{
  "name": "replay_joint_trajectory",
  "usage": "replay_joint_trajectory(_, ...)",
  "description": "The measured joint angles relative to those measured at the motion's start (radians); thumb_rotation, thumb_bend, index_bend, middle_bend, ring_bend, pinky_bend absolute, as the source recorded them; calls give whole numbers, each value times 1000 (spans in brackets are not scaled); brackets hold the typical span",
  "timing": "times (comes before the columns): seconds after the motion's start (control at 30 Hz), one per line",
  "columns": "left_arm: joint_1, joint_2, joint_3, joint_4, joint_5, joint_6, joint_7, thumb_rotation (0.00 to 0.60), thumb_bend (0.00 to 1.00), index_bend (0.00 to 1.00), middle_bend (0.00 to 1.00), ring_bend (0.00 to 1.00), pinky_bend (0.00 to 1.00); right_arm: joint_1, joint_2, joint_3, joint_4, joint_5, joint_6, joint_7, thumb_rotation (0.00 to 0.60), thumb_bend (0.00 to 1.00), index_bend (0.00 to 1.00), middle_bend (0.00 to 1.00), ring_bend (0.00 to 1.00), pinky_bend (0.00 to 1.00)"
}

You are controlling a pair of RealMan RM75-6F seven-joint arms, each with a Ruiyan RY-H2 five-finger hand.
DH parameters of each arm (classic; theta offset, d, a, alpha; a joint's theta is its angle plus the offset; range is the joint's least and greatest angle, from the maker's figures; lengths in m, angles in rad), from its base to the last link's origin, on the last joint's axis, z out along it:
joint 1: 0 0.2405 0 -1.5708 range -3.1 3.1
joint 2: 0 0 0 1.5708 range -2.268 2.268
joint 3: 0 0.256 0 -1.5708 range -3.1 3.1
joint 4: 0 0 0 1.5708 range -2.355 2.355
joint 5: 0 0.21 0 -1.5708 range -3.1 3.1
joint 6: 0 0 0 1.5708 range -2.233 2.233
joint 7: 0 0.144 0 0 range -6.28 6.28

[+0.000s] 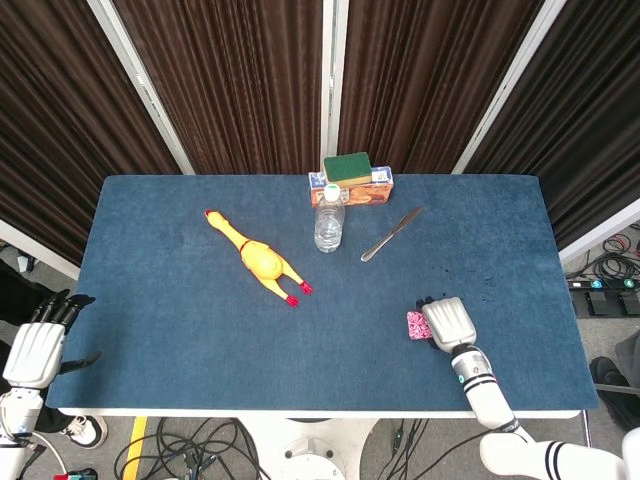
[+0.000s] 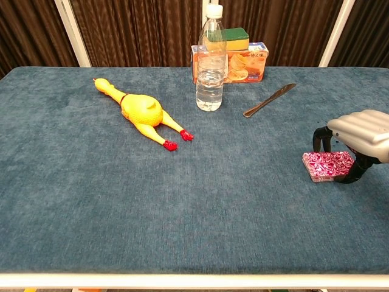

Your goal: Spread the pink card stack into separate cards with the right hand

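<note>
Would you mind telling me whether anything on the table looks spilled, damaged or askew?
Nothing stands out. The water bottle stands upright and capped, the rubber chicken and knife lie flat, and the pink card stack sits squared under the right hand.

A: Tally of the table (image 1: 180,330), please.

B: One pink card stack (image 2: 328,165). One rubber chicken (image 1: 258,259). One water bottle (image 2: 211,59).

A: Rear edge?

B: One orange box (image 2: 246,63), one green sponge (image 1: 347,167) on top of it. One knife (image 1: 391,234).

A: Hands?

B: Two: right hand (image 1: 447,322), left hand (image 1: 36,343).

A: Cards in the stack?

B: Cannot be counted; edges too small.
</note>
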Motion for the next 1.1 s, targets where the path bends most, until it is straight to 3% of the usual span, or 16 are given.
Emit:
replay_joint_trajectory(0.57, 1, -1, 0, 3, -1, 0, -3, 600, 35, 192, 194, 91, 179, 11, 24, 20, -52, -14, 22, -8, 600, 123, 442, 423, 746, 782)
replay_joint_trajectory(0.87, 3, 6, -3, -2, 0, 9, -2, 600, 36, 192, 194, 91, 179, 85, 1, 83, -53, 33, -12, -54, 600, 126, 442, 424, 746, 782)
replay_joint_trajectory(1.1, 5, 5, -3, 4, -4, 6, -9, 600, 35, 192, 194, 91, 179, 175, -63, 133, 19, 118, -71, -101, 600, 126, 443, 424, 746, 782)
